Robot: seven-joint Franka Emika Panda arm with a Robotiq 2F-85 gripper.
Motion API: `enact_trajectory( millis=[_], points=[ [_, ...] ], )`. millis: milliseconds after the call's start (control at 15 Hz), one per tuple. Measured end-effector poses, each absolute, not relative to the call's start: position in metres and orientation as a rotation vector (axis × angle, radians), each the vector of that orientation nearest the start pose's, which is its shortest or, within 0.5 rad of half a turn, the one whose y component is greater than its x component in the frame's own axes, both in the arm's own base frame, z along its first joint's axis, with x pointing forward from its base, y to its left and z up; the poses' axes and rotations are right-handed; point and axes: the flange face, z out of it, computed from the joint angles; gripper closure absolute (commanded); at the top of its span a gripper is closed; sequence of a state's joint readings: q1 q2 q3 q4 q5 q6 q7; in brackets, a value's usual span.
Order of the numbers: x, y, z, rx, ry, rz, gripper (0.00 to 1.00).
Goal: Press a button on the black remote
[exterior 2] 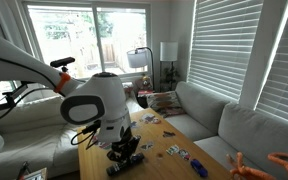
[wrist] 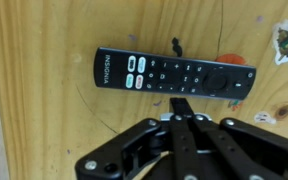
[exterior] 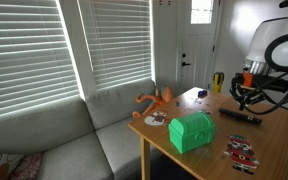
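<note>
Claw (wrist: 181, 106) with fingers pressed together into one tip, poised at the near edge of the black remote (wrist: 174, 75) flat on the wooden table (wrist: 44, 130), button press apparently still to come; well aside, green chest-shaped box (exterior: 192, 131) closed, contents hidden.

In your wrist view, the remote (wrist: 174, 75) is lying across the upper middle on the table (wrist: 44, 135), with your gripper (wrist: 181, 106) sitting just below it.
</note>
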State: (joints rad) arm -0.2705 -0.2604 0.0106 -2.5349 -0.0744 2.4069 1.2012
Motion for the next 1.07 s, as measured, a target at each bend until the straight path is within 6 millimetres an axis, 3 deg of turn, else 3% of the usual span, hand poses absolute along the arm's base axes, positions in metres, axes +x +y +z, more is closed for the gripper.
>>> enact_trajectory(
  millis=[1067],
  points=[
    [0.44, -0.108, 0.368, -2.393, 1.992, -0.238, 1.0]
  ],
)
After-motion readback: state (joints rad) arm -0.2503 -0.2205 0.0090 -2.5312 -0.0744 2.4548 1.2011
